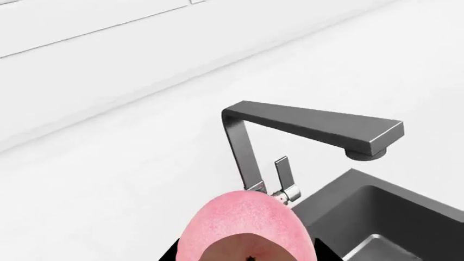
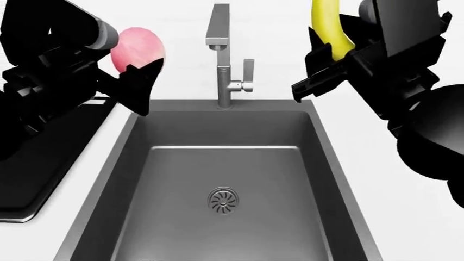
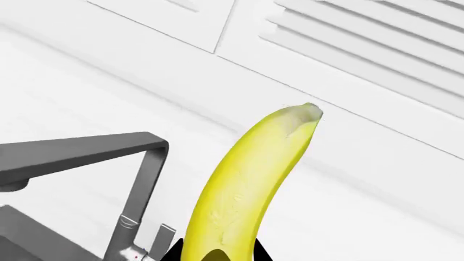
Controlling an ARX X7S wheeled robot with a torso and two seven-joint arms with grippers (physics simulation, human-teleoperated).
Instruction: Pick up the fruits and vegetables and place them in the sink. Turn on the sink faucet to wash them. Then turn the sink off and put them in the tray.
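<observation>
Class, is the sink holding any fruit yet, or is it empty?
Empty. The sink shows only its bare floor and drain; the peach and banana are each held above the counter.

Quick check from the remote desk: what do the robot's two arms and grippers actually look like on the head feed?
Both are matte black and blocky. The left arm shows only black near its wrist; the left gripper has angular, wedge-shaped jaws. The right gripper is boxy, with rounded black housings behind it. No cables or markings are visible.
</observation>
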